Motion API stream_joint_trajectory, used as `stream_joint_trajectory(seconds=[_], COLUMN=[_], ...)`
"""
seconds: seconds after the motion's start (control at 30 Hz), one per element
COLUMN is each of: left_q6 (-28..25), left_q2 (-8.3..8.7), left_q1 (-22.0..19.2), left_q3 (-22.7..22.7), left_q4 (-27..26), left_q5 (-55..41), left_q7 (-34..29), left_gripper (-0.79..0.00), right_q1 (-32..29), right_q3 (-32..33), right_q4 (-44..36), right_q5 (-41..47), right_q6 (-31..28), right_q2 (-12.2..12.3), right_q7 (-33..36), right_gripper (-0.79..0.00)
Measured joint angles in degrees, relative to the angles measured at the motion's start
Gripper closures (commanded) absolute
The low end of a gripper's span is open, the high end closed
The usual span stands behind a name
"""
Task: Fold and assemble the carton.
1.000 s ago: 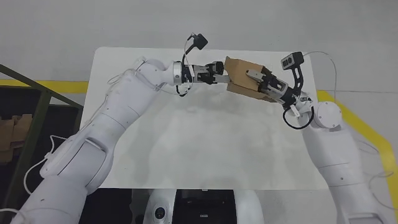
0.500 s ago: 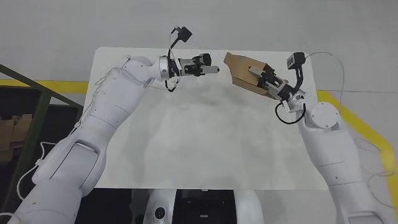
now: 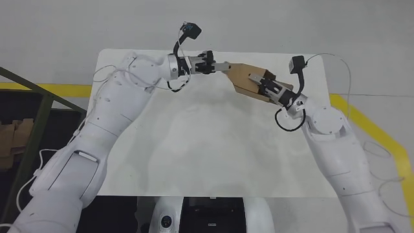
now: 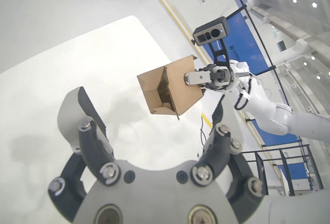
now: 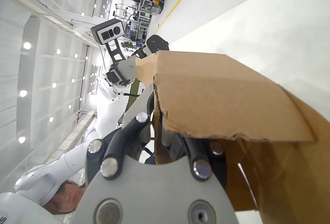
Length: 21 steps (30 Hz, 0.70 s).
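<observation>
A: Where's the carton?
B: Brown corrugated cardboard carton (image 3: 247, 76), a part-squared tube with raw edges, is held above the white tabletop (image 3: 194, 142) toward 1 o'clock. Right end effector (image 3: 264, 83) is clamped on one wall, probably to steady it.
A: Left side?
B: Left end effector (image 3: 223, 68), fingers apart, sits just beside the carton's 9 o'clock edge, likely placed to fold a flap.

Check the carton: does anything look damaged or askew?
Yes. The carton, clamped in the right gripper and held tilted above the table, has a ragged, torn-looking flap edge close to that gripper in the right wrist view. Nothing else stands out.
</observation>
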Motion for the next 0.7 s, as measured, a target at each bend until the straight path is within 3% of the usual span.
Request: stream_joint_trajectory(seconds=[0.33, 0.7], left_q6=[6.4, 6.7], left_q2=[-0.68, -1.35], left_q1=[-0.9, -1.2], left_q3=[1.2, 1.8], left_q4=[0.4, 2.3], left_q5=[1.2, 0.1], left_q7=[-1.2, -2.5], left_gripper=[-0.785, -0.785], right_q1=[-1.7, -2.1], right_q3=[0.9, 2.0], right_q4=[-3.2, -2.7], right_q5=[0.2, 5.9], right_q6=[0.6, -0.2], right_q2=[0.3, 0.3], right_q7=[1.1, 4.2], right_gripper=[0.000, 0.000])
